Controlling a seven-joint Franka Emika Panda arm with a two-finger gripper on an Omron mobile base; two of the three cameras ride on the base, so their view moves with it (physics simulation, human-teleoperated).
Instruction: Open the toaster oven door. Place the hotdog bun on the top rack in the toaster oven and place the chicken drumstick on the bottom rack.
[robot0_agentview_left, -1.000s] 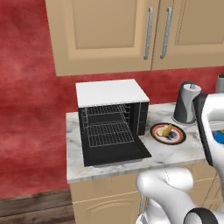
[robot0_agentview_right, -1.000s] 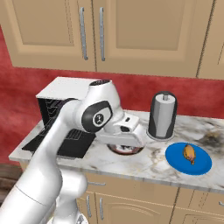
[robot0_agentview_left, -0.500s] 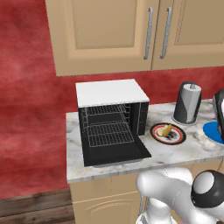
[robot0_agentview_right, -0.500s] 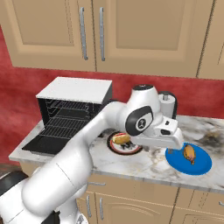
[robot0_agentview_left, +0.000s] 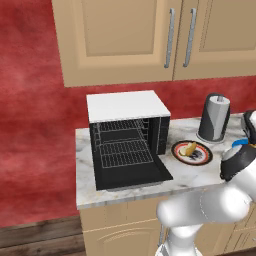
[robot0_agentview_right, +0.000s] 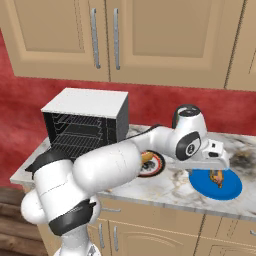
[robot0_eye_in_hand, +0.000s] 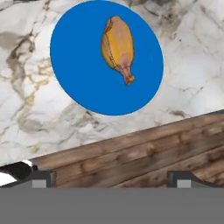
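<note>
Lying loose on the blue plate (robot0_eye_in_hand: 83, 83), the drumstick (robot0_eye_in_hand: 118, 46) looks greasy and lopsided, best pinched across its thick middle by the wide-spread, empty fingers (robot0_eye_in_hand: 41, 177).

Both base views look down on the toaster oven (robot0_agentview_left: 126, 137); the hand view faces the counter (robot0_eye_in_hand: 26, 100) closely.

A: What sits on the marble counter (robot0_agentview_left: 195, 175)?

B: The toaster oven (robot0_agentview_left: 126, 131) at the left end, its door (robot0_agentview_left: 131, 172) folded down flat. Next right, a dark-rimmed plate (robot0_agentview_left: 192, 152), with a grey-black paper towel holder (robot0_agentview_left: 214, 118) behind it.

A: And farther right?

B: A blue plate (robot0_eye_in_hand: 87, 83), lying near the front edge.
</note>
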